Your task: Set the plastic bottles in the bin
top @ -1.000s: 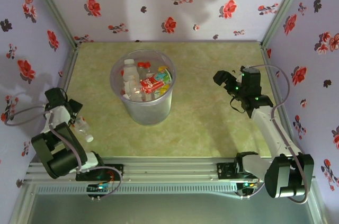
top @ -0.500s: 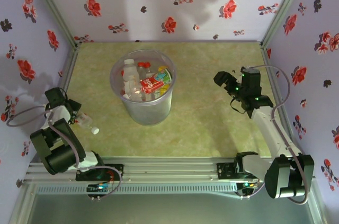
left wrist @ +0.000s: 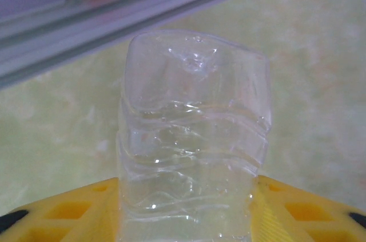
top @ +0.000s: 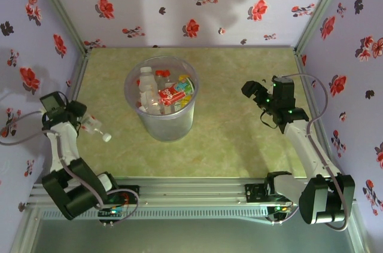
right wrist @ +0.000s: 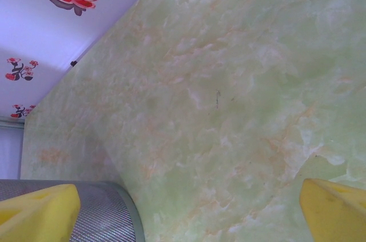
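The green marbled tabletop (top: 233,139) carried one standing thing, the bin (top: 163,126). It stood left of centre toward the far side, where either arm could plausibly reach its open mouth. A pile of bottles (top: 157,93) showed inside it, clear ones with white and red caps and a red-labelled one near the top. By that showing, most of the job looked done.

The right hand (top: 252,90) hung over the tabletop well to the right of the bin. Its yellow fingers (right wrist: 39,212) were spread wide with nothing between them. In the right wrist view the bin's grey wall sat at the lower left corner. The hand seemed parked aside, probably to leave the bin's mouth free for the other arm.

The left hand (top: 85,123) was close to the left wall, near the bin but apart from it, and clamped on one clear bottle (left wrist: 191,133). The left wrist view showed the ribbed body pinched across its width between the yellow fingers (left wrist: 80,210), with the far end jutting past their tips. That grip across the middle likely kept the thin plastic from slipping. From above, its white cap (top: 106,137) pointed toward the near right. The bottle appeared lifted off the tabletop. The carry over the rim was not yet made.
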Available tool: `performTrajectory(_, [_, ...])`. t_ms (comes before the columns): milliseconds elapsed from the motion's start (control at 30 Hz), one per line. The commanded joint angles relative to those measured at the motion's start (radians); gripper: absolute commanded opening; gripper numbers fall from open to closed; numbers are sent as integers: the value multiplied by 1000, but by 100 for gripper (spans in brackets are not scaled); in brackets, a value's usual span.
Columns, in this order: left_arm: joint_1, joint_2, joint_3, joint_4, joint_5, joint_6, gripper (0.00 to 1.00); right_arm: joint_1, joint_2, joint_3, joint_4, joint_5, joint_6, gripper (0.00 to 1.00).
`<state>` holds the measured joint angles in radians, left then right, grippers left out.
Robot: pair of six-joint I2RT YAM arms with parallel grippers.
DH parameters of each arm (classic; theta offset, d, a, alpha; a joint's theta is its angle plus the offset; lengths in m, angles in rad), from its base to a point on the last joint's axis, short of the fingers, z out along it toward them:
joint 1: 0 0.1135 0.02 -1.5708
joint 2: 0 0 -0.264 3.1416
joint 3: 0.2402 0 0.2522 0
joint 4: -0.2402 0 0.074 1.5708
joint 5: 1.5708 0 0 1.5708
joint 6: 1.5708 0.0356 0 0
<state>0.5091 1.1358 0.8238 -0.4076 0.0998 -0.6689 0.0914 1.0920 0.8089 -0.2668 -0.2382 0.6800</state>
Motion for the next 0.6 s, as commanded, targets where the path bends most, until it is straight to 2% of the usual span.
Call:
performTrajectory(0, [3,-84,95,-84,56,-10,48,-5,-22,11,5,10,-7,99])
performTrajectory(200, [-46,-166,243,-149,74,-16,45,-5,-28,-2,11,10,1,99])
performTrajectory(267, [-74,-178,298,-151,74,-18,41,-5,-34,-6,12,12,3,99])
performTrajectory(567, [-267,-138,516,-168,73,-18,36,-5,-81,-20,-8,32,9,99])
